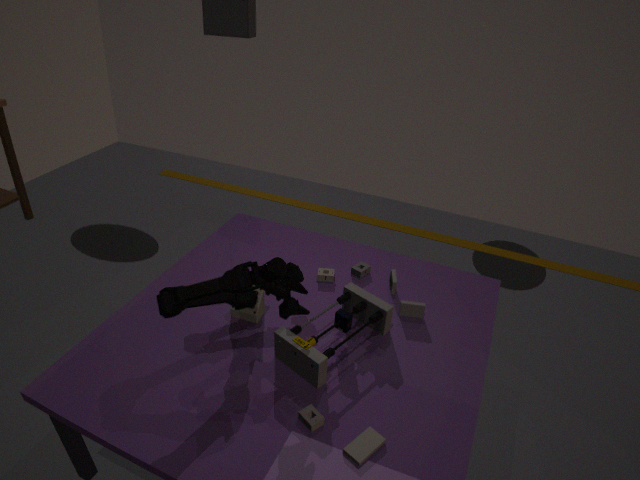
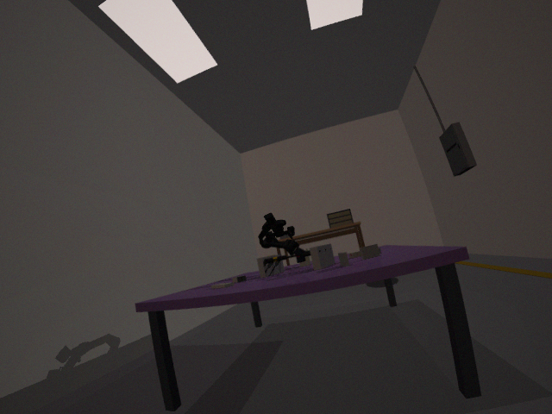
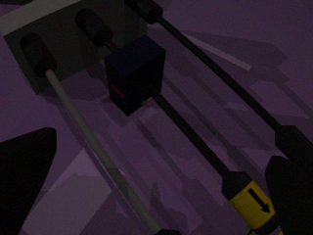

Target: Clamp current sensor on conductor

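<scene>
The dark blue sensor (image 1: 343,319) (image 3: 134,73) sits round the middle conductor (image 1: 326,331) (image 3: 191,127), near the far end block. It looks closed, but the latch cannot be made out. A red mark shows on its side; which way its arrow points is unclear. A yellow marker (image 1: 305,342) (image 3: 249,206) with a black arrow is at the near end of the same conductor; its lettering is too small to read surely. My gripper (image 1: 308,302) (image 3: 166,153) is wide open and empty, above and to the side of the conductors, apart from the sensor.
A light grey conductor (image 1: 323,312) (image 3: 93,142) and a black conductor (image 1: 354,338) (image 3: 220,73) flank the middle one. Pale end blocks (image 1: 301,361) (image 1: 368,307) hold them. Small pale blocks (image 1: 325,275) (image 1: 412,309) (image 1: 364,445) stand or lie around on the purple table (image 1: 155,392).
</scene>
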Action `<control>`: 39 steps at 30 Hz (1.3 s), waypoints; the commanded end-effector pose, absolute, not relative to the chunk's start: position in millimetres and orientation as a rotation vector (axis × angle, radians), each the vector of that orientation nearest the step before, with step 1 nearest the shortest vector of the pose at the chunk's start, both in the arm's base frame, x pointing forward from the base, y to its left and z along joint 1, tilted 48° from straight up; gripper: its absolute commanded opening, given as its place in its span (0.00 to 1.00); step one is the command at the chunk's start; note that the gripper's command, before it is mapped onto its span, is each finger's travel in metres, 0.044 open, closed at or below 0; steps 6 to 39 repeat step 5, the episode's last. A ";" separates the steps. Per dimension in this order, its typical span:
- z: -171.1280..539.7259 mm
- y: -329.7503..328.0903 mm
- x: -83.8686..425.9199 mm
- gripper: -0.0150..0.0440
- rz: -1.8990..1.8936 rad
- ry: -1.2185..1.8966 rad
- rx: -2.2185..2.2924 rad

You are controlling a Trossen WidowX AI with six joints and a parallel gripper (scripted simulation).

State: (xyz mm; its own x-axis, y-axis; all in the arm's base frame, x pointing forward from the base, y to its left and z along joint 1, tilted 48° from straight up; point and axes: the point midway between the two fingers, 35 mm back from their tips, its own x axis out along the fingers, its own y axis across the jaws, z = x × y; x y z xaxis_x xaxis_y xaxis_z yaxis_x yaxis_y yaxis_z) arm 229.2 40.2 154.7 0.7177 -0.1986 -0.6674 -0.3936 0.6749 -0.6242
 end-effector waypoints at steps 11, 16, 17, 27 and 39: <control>154.2 40.4 232.0 1.00 0.121 0.831 -0.880; 154.2 40.4 232.0 1.00 0.121 0.831 -0.880; 154.2 40.4 232.0 1.00 0.121 0.831 -0.880; 154.2 40.4 232.0 1.00 0.121 0.831 -0.880; 154.2 40.4 232.0 1.00 0.121 0.831 -0.880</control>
